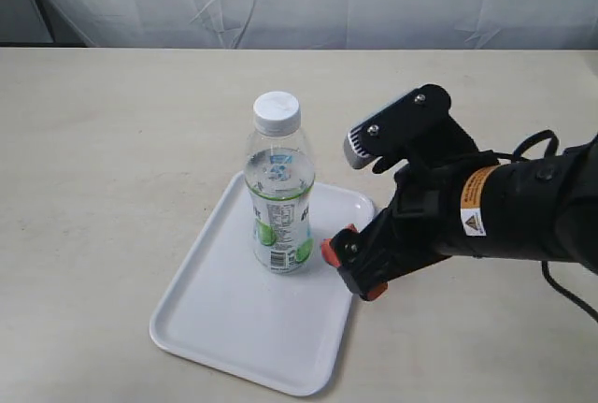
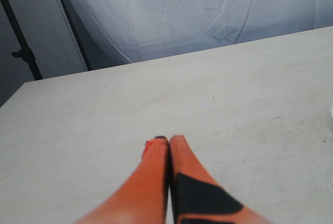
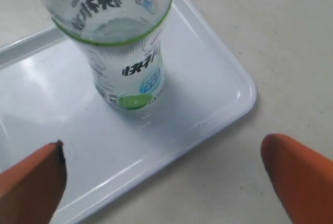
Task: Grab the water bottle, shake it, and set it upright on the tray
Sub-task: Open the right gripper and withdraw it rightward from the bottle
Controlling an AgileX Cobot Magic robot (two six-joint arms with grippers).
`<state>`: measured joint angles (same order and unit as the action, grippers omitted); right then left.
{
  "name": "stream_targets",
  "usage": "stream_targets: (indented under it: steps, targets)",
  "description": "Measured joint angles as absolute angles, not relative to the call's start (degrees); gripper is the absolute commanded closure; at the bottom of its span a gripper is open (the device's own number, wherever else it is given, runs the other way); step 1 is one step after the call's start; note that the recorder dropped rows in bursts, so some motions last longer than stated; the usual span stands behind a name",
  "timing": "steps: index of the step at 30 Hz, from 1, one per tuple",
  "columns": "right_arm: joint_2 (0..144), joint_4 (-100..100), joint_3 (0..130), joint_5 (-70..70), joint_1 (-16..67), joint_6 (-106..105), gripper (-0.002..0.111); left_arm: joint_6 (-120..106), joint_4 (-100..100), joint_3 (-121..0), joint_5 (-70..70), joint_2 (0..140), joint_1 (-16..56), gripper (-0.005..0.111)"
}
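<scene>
Finding the water bottle (image 1: 278,199) upright on the tray (image 1: 234,328), white cap (image 1: 277,111) uppermost, base flat on the tray floor, in the far half and close to the long rim on the right arm's side. No lean to speak of in the exterior view or the right wrist view. Held by nothing.

Moving outward: right pincer (image 1: 352,270) spread wide and empty, well above that rim, beside the bottle but apart from it. From the right wrist, one orange fingertip (image 3: 31,182) over the tray, the other over bare table (image 1: 112,141), with the bottle ahead of both rather than between them.

Further out: left pincer (image 2: 167,140) closed, fingers pressed together on nothing, above bare table. Not to be found in the exterior view.

Judging by the layout: placing done, by the look of it, leaving only a clean retreat for the right arm.

Worth watching from here:
- Drifting forward or sideways with the open pincer, brushing the bottle and tipping a tall, narrow thing off a small base.
- Sinking and catching the low rim with the fingertip over the tray, then dragging or lifting what looks a light tray on a smooth table and jolting the bottle over.
- Swinging the arm before gaining height, with the same result.

Safest guess: pulling straight back and up, clear of bottle and rim, before any turn. Cannot tell how full the bottle is, so cannot judge how readily toppled.
</scene>
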<state>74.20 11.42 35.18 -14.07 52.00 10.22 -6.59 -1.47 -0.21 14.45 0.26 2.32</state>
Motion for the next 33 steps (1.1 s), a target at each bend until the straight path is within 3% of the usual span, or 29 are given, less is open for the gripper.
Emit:
stream_targets:
  steps: [13, 16, 18, 21, 33]
  targets:
    - [69.6, -1.4, 35.2, -26.8, 52.0, 10.3, 0.007, -6.6, -1.5, -0.2, 14.5, 0.3, 2.3, 0.106]
    - [69.6, -1.6, 35.2, -29.4, 52.0, 10.3, 0.027, -6.6, -1.5, -0.2, 14.5, 0.3, 2.3, 0.106]
    - [69.6, -1.6, 35.2, -30.9, 52.0, 10.3, 0.054, -6.6, -1.5, -0.2, 14.5, 0.3, 2.3, 0.106]
    - [69.6, -1.6, 35.2, -33.4, 52.0, 10.3, 0.106, -6.6, -1.5, -0.2, 14.5, 0.3, 2.3, 0.106]
    - [65.9, 6.4, 35.2, -32.7, 52.0, 16.7, 0.109, -6.6, -1.5, -0.2, 14.5, 0.3, 2.3, 0.106]
